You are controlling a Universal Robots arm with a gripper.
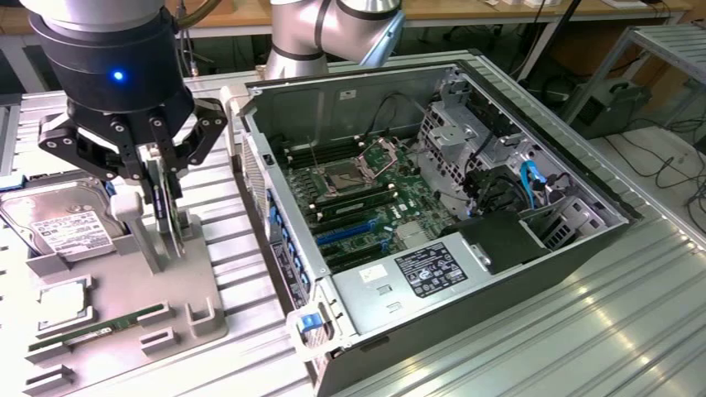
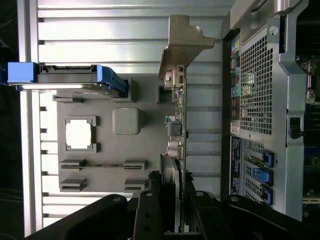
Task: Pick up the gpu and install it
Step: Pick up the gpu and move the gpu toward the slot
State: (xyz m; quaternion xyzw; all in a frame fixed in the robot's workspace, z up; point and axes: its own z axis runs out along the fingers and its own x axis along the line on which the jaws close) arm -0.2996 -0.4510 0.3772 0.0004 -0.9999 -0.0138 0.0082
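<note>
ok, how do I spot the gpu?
On the exterior view's left of the open computer case sits a grey tray. The gpu is the thin green card held on edge over it, between the pincer's fingers. Unlike the boxy white-labelled hard drive beside it, it carries a silver bracket at one end.

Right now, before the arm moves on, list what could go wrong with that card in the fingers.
1. The fingers pinch the gpu along one thin edge, so it may tilt or slip in the grip.
2. Its metal bracket sticks out past the board and could catch on the grey tray's holders or the hard drive beside it.
3. The computer case wall stands close to the tray; a low swing might knock the card against it.
</note>
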